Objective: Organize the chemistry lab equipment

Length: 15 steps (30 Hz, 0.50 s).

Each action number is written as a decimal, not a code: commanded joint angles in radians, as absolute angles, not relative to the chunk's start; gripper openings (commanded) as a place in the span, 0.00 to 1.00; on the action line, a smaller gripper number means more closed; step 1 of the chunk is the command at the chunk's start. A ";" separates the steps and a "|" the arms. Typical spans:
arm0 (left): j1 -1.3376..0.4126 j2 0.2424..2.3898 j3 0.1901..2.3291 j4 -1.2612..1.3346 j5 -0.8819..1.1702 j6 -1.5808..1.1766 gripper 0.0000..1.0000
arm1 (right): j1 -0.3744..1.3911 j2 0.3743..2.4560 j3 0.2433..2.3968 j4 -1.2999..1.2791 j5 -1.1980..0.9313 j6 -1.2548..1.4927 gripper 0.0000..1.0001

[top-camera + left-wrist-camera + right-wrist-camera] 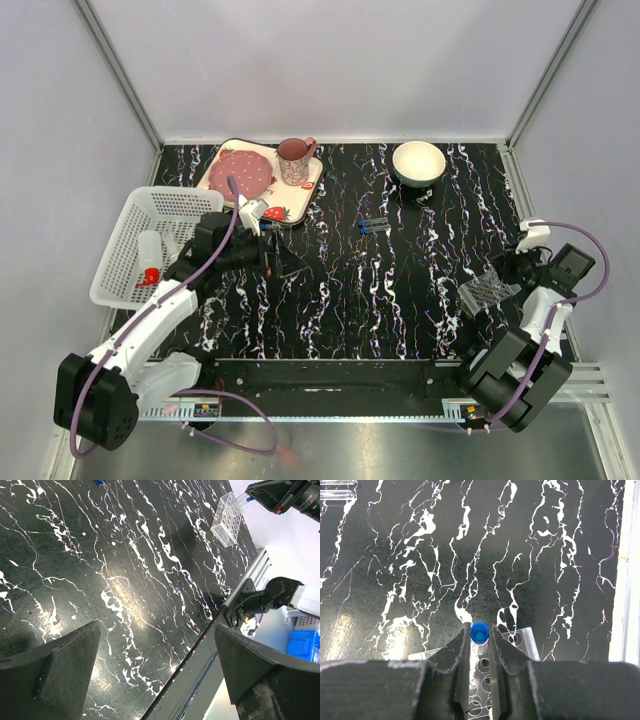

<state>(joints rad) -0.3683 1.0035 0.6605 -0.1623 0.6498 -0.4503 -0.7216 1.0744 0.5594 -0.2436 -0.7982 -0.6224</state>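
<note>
Right wrist view shows the right gripper with its two fingers pinched close on a small tube that has a blue cap. The tube points away from the fingers, down toward the rack, with the cap held at the tips. Right under the fingers is the clear rack, with its round holes facing up. So the tube is over the rack, and it has to line up with one hole to go in. I think that is the step now: putting this tube in the rack. I cannot tell if the tube touches the rack yet. In the top view the rack sits on the right side of the black table, close to the right arm, so the right arm is the one for this job. The left gripper is well apart on the left side, with its fingers spread wide and nothing between them. Some spare tubes lie in the middle of the table, toward the far side, and the left arm is nearer to them.
</note>
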 commanded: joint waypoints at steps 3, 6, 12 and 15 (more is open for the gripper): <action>-0.364 1.015 0.667 -0.095 0.683 -0.466 0.99 | -0.715 1.086 0.540 -0.180 -0.815 -0.603 0.22; -0.364 1.020 0.670 -0.097 0.684 -0.468 0.99 | -0.715 1.088 0.532 -0.163 -0.805 -0.600 0.22; -0.365 1.029 0.670 -0.092 0.690 -0.468 0.99 | -0.716 1.088 0.500 -0.135 -0.801 -0.609 0.24; -0.364 1.032 0.670 -0.092 0.695 -0.466 0.99 | -0.715 1.080 0.489 -0.130 -0.801 -0.615 0.26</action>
